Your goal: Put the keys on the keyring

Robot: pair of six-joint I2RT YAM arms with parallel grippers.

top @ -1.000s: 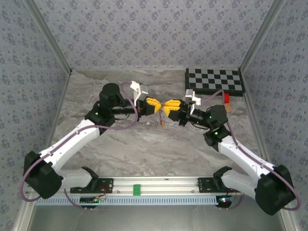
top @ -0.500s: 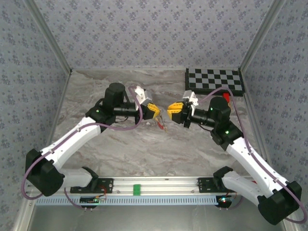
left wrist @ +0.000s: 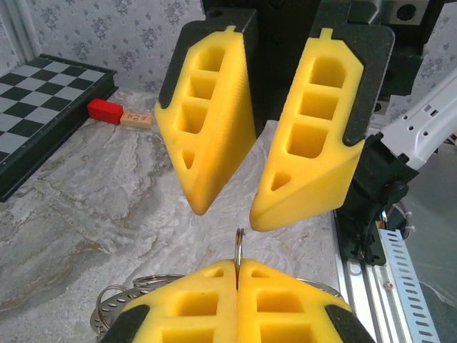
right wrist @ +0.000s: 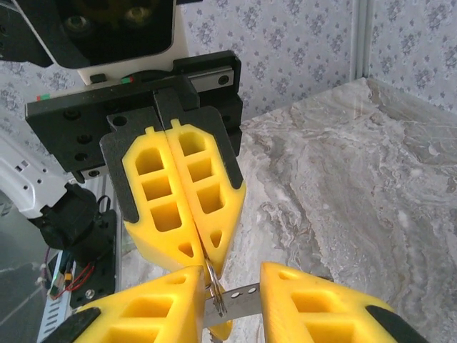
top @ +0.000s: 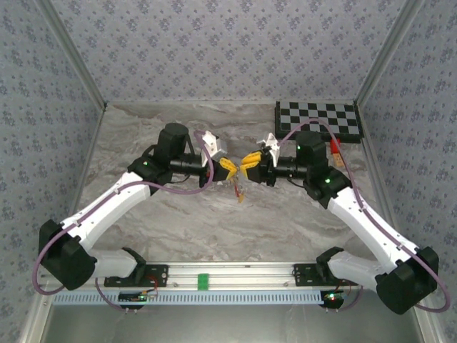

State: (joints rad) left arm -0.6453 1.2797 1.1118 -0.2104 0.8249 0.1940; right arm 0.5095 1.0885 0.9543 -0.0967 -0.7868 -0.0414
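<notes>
My left gripper [top: 228, 168] is shut on the thin silvery keyring [left wrist: 239, 246], whose wire stands edge-on out of the closed yellow fingertips. In the right wrist view the keyring [right wrist: 214, 280] hangs from those closed fingers. A silver key blade [right wrist: 246, 294] with two small holes lies across the gap of my right gripper [right wrist: 230, 296], and an orange-yellow key head [right wrist: 221, 330] shows below it. My right gripper [top: 248, 164] faces the left one tip to tip, its jaws apart. Small keys [top: 239, 193] dangle under the two grippers. More wire loops [left wrist: 132, 286] show beside my left fingers.
A folded chessboard [top: 318, 118] lies at the back right corner. Beside it sit a red block [top: 335, 145] and a small tan block [left wrist: 136, 119]. The marble table [top: 214, 229] is bare between the arms and the front rail [top: 228, 275].
The right gripper drew back from the left one half a second ago and has come in again tip to tip. Its jaws stand slightly wider. The left gripper stays shut on the ring.
</notes>
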